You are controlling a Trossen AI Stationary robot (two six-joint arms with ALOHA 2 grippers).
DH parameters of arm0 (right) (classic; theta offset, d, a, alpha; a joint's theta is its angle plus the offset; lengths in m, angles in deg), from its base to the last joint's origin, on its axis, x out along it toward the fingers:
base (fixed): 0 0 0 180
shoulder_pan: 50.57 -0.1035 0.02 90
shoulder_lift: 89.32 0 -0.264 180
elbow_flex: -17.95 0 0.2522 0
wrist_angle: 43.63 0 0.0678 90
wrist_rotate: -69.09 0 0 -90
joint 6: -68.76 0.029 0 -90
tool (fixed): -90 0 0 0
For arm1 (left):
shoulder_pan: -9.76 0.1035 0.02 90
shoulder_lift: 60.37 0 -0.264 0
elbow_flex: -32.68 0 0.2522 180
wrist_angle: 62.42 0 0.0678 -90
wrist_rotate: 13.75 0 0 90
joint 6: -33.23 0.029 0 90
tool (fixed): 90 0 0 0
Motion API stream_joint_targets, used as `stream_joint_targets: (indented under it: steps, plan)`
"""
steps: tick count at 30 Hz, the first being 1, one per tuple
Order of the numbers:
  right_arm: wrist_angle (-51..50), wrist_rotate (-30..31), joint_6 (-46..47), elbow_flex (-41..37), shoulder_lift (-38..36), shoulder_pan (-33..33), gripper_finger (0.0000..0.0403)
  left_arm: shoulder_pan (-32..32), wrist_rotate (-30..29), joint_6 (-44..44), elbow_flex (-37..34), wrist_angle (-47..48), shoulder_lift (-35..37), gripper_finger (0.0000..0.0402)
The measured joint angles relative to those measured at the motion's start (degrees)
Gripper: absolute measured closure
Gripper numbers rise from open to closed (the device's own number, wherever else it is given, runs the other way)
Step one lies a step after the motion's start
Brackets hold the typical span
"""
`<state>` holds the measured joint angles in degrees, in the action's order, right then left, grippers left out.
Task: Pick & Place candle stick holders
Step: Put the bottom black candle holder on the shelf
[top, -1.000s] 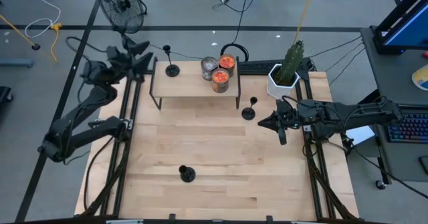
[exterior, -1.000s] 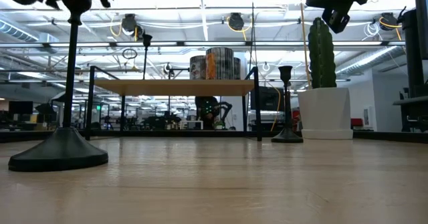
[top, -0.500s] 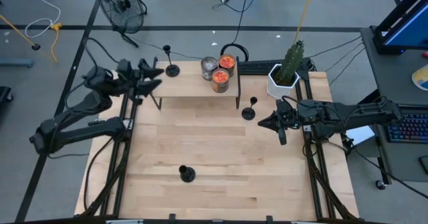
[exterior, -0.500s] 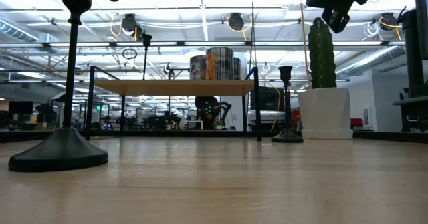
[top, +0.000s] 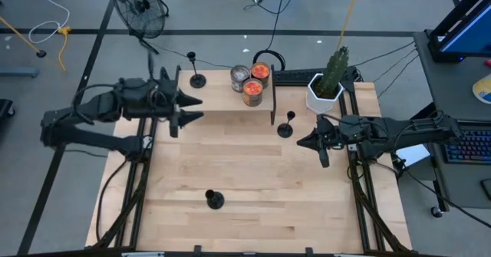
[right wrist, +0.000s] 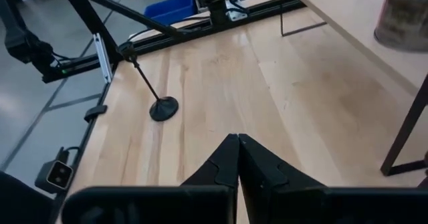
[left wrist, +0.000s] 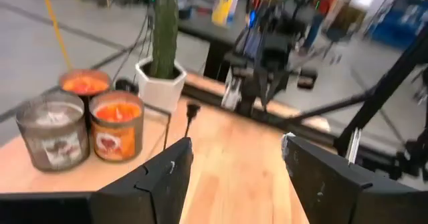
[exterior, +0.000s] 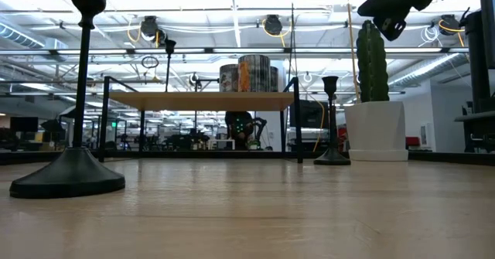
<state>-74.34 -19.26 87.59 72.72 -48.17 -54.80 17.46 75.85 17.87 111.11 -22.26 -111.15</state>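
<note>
Three black candle stick holders are in view. One stands on its round base at the far left corner of the wooden shelf (top: 198, 79). One stands on the table just right of the shelf (top: 286, 126), also in the left wrist view (left wrist: 190, 114). One stands near the table's front (top: 214, 199), large in the low view (exterior: 73, 97) and seen in the right wrist view (right wrist: 159, 102). My left gripper (top: 193, 108) is open and empty above the shelf's left end, pointing toward the table's right (left wrist: 234, 150). My right gripper (top: 301, 143) is shut and empty just right of the second holder (right wrist: 237, 140).
A low wooden shelf (top: 222, 100) on thin black legs stands at the table's far middle, with three glass candle jars (top: 252, 84) on its right part. A cactus in a white pot (top: 328, 84) stands at the far right. The table's middle and near right are bare wood.
My left gripper has swung from behind the shelf's far left corner toward the table's near and right side. It now points toward the table's right over the shelf's left end.
</note>
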Motion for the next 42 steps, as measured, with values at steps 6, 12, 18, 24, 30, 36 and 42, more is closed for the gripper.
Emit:
stream_joint_targets:
  steps: [6, 12, 18, 24, 30, 36, 42]
  plan:
    - [0.1, 0.0, -3.8, 0.0, -0.3, 0.0, 0.0399, -8.1, -6.2, -3.3, 11.0, 13.3, -8.6, 0.0158]
    - [0.1, 0.0, -6.3, 0.0, -1.5, 0.0, 0.0399, -15.0, -10.0, -6.6, 21.5, 23.2, -15.8, 0.0158]
    - [-0.4, 0.0, -6.8, 0.0, -1.8, 0.0, 0.0399, -20.3, -10.3, -15.2, 27.9, 31.3, -21.8, 0.0158]
    - [-1.8, -0.2, -7.6, 0.0, -1.7, 0.0, 0.0399, -24.5, -6.8, -26.6, 28.6, 38.7, -25.6, 0.0158]
    - [-1.8, -0.2, -7.6, 0.0, -1.7, 0.0, 0.0399, -28.0, -4.2, -32.6, 28.7, 40.8, -29.0, 0.0158]
    - [-1.8, -0.2, -7.6, 0.0, -1.7, 0.0, 0.0399, -30.2, -3.4, -30.6, 28.7, 41.4, -33.3, 0.0158]
    - [-1.8, -0.2, -7.6, 0.0, -1.7, 0.0, 0.0399, -32.2, -3.7, -26.9, 28.7, 43.0, -36.2, 0.0158]
